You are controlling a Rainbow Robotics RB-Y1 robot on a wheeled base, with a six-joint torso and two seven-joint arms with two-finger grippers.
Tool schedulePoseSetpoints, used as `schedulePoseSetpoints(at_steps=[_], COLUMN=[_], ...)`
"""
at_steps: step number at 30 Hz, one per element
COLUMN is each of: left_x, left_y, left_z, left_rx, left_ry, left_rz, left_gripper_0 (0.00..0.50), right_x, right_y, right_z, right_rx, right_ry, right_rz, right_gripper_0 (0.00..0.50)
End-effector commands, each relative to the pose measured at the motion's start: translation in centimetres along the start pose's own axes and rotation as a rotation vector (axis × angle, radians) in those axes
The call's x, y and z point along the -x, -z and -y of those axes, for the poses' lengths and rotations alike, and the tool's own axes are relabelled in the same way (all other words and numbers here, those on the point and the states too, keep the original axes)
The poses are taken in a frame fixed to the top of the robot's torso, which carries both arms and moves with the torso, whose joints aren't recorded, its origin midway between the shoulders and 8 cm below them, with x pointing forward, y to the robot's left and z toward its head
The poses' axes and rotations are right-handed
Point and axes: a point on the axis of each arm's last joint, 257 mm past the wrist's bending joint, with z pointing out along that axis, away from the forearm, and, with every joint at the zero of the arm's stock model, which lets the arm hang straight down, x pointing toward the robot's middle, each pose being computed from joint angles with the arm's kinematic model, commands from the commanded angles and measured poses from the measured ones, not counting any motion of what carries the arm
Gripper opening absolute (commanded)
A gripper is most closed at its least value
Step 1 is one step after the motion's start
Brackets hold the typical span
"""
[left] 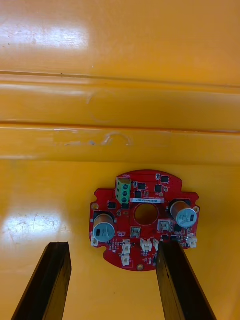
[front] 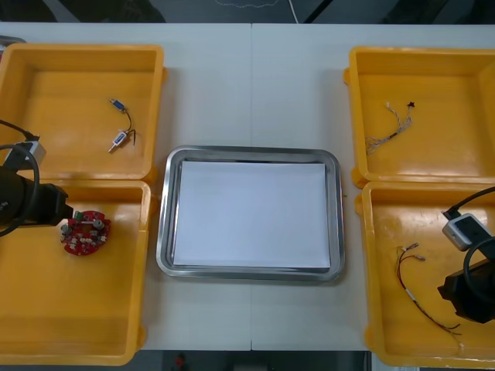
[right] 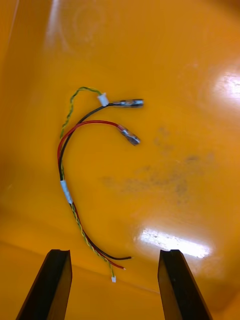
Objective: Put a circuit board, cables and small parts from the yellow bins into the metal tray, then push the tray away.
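1. Table (front: 251, 77): light surface, with two yellow bins at each side and the tray between them.
2. Yellow bins: far left bin (front: 46, 54), near left bin (front: 69, 309), far right bin (front: 448, 100), near right bin (front: 394, 325).
3. Metal tray (front: 164, 224): centre of the table, shiny rim, white inside, nothing in it.
4. Left gripper (left: 112, 247): over the near left bin, by the middle of its far wall. Fingers stand apart, holding nothing.
5. Right gripper (right: 114, 252): over the near right bin, toward its right side. Fingers stand apart, holding nothing.
6. Round red circuit board (front: 85, 233): flat on the floor of the near left bin, just right of the left gripper. In the left wrist view its edge lies between the fingertips and meets one finger; contact cannot be told.
7. Red, black and yellow cable (right: 66, 192): loose on the floor of the near right bin, with one end lying between the right fingers.
8. Thin pale cable (front: 396, 127): in the far right bin.
9. Small metal parts (front: 118, 140): two on a dark wire, in the far left bin.
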Motion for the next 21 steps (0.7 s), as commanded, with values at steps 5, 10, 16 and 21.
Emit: schedulePoseSetpoints(at_steps=[5,10,16,21], left_x=[-1.3,-2.0,-2.2,-2.5], left_y=[-2.3,-3.0,-4.4,-5.1], left_z=[-0.1,-0.4,-0.3,-0.2], left_rx=[0.012,0.010,0.005,0.002], left_ry=[-0.070,-0.065,-0.067,-0.071], left_rz=[0.013,0.017,0.029,0.030], left_gripper_0=[0.500,0.500,0.500,0.500], right_x=[-0.9,-1.1,-2.1,-2.5], right_y=[-3.3,-5.0,-6.0,-7.1], right_z=[-2.6,-2.7,-3.2,-4.1], right_rx=[0.012,0.008,0.024,0.037], right_ry=[0.045,0.043,0.039,0.040], right_rz=[0.004,0.025,0.012,0.020], right_gripper_0=[0.500,0.500,0.500,0.500])
